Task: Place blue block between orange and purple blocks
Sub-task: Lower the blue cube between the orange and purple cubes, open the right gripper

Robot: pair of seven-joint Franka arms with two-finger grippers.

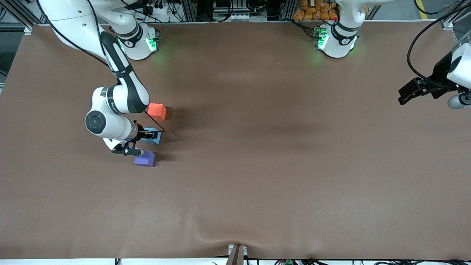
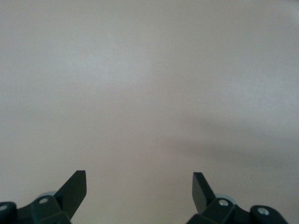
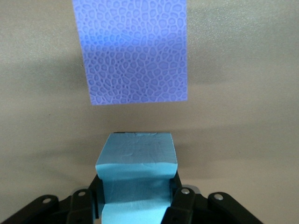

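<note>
My right gripper [image 1: 148,137] is shut on the light blue block [image 1: 154,138], low over the table between the other two cubes. The orange block [image 1: 157,111] lies on the table farther from the front camera. The purple block [image 1: 145,159] lies nearer to that camera. In the right wrist view the blue block [image 3: 136,168] sits squeezed between my fingers, and the purple block [image 3: 135,51] lies just ahead of it with a strip of bare table between them. My left gripper [image 1: 404,96] waits open and empty over the table's edge at the left arm's end; its wrist view [image 2: 139,184] shows only bare table.
The brown table cover [image 1: 257,165] is flat, with a small wrinkle at its front edge. The two arm bases stand along the edge farthest from the front camera. A thin black cable runs from the right arm past the orange block.
</note>
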